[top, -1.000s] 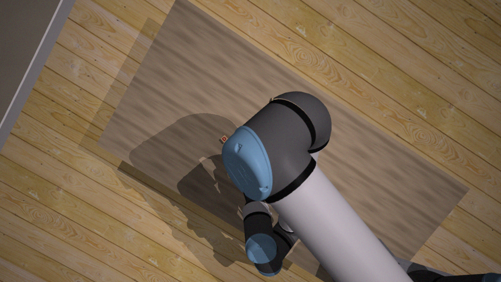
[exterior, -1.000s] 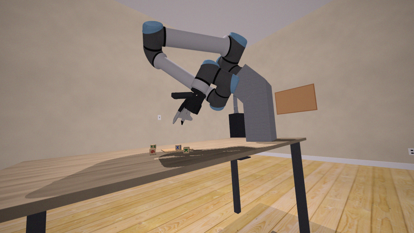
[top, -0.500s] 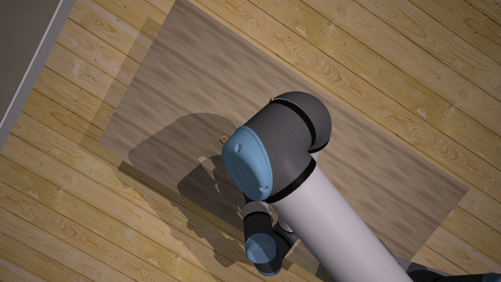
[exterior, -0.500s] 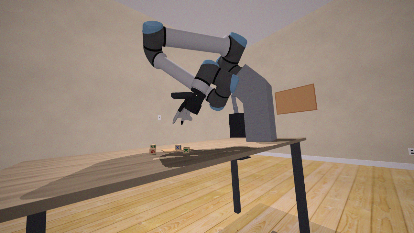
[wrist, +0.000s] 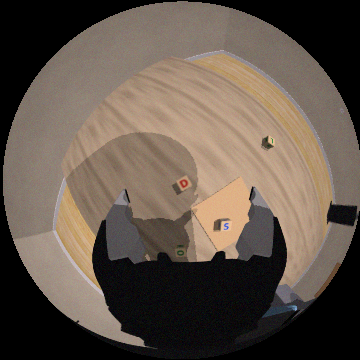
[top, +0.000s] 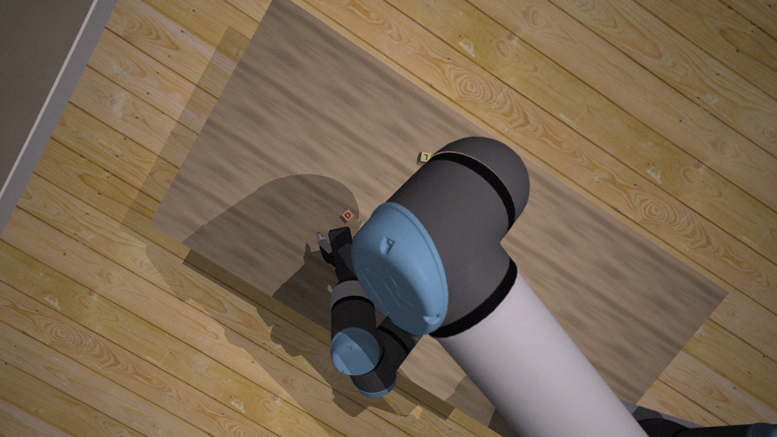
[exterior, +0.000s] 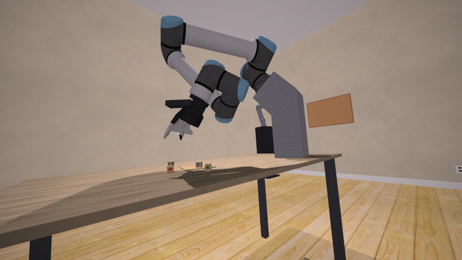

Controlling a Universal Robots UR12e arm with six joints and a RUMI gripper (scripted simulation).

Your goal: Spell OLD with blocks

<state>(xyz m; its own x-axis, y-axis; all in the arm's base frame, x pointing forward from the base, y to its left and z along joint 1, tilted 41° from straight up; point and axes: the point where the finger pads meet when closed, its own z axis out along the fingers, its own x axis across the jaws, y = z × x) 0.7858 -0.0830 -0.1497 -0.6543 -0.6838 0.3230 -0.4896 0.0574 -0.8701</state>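
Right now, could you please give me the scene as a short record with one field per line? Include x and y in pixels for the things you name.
on the mat (wrist: 237,200): the S block (wrist: 226,226)
off the mat: the D block (top: 346,215) (wrist: 183,183), the L block (top: 425,156) (wrist: 270,142), the O block (wrist: 180,251)
jaws: open, nothing between them
gripper position: raised above the table (top: 260,108) (exterior: 80,200) (wrist: 150,105)
word OLD: not yet spelled
block to clear from mat: S

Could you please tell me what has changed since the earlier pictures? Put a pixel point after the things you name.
The open tool (top: 337,232) (exterior: 172,138) (wrist: 189,189) has moved left in the exterior view, away from the pedestal (exterior: 289,126), and the elbow (top: 400,269) (exterior: 171,21) has risen. Nothing was grasped or released. All four blocks and the mat (exterior: 190,168) (wrist: 235,202) stayed put.
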